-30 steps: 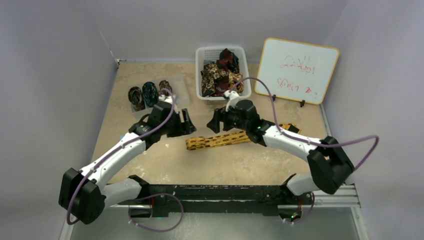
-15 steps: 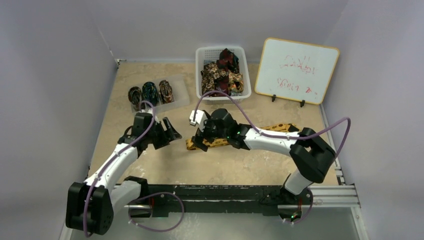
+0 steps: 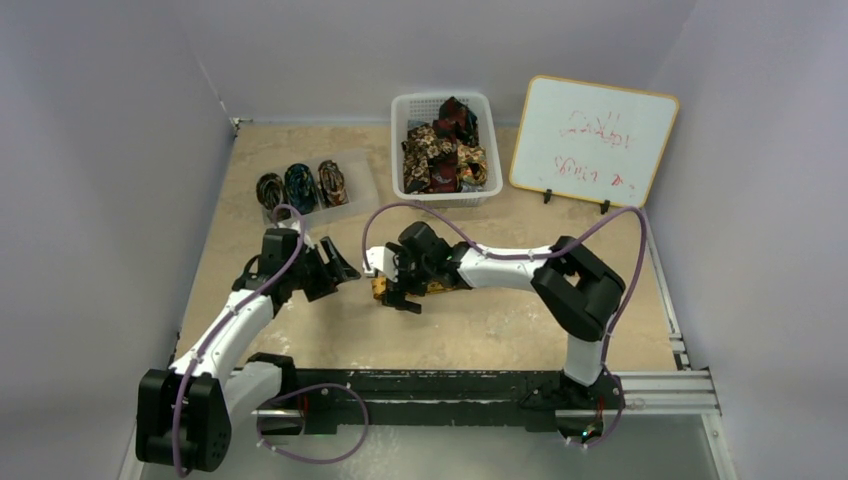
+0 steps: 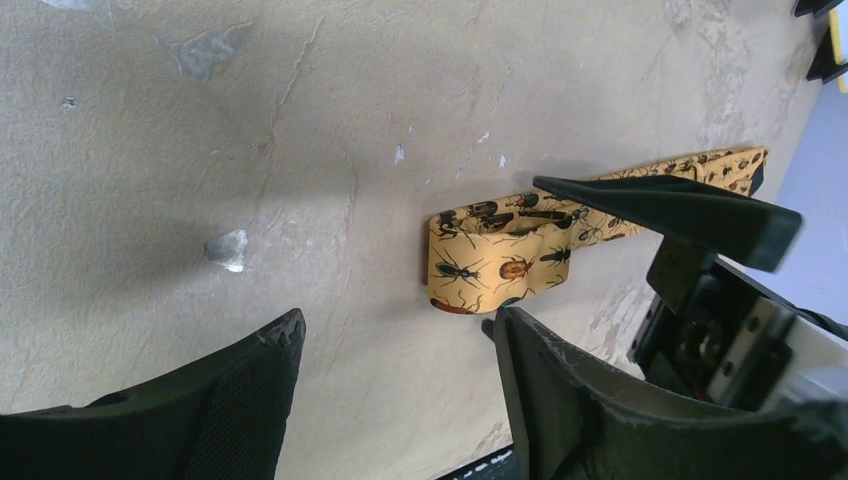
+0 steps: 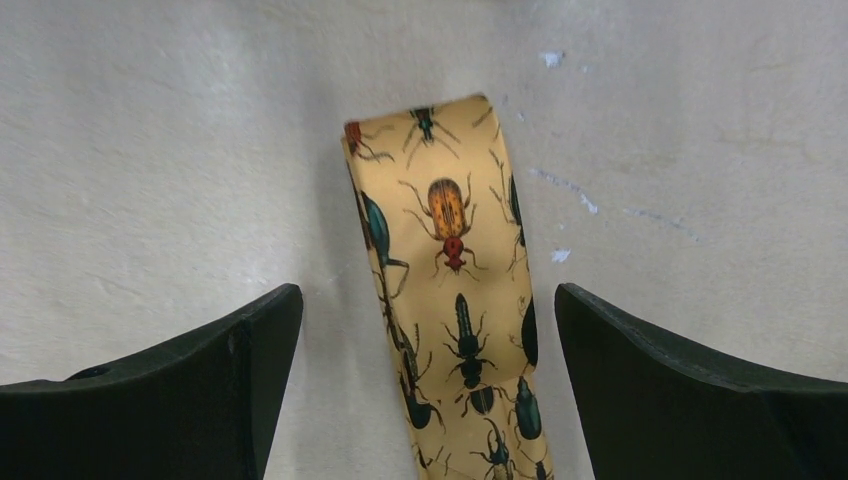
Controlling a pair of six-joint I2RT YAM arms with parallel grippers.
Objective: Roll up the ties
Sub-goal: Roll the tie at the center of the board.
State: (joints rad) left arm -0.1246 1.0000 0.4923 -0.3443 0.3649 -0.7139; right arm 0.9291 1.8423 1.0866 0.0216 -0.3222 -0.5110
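Movement over the last second: the right gripper [image 3: 398, 293] has swung from mid-frame, above the middle of the golden-yellow tie [image 3: 445, 286], down-left to the tie's left tip, jaws spreading on the way. The left gripper [image 3: 338, 272] has drawn back toward lower left, off the cloth. The tie lies where it did, a flat strip running right from centre frame, mostly hidden under the right arm.

Reading: both claws now bracket the starting end, so the roll looks about to begin but has not yet begun. Three rolled ties [image 3: 300, 186] sit upper left; more wait in the basket [image 3: 445, 199] at top centre.

Claw state: the right gripper [image 5: 428, 300] is fully wide, one finger either side of the tie [image 5: 450, 250], no contact visible, nothing held. The left gripper [image 4: 395, 325] is broadly open, empty, hovering just beside the tie [image 4: 495, 265], whose tip looks slightly buckled.
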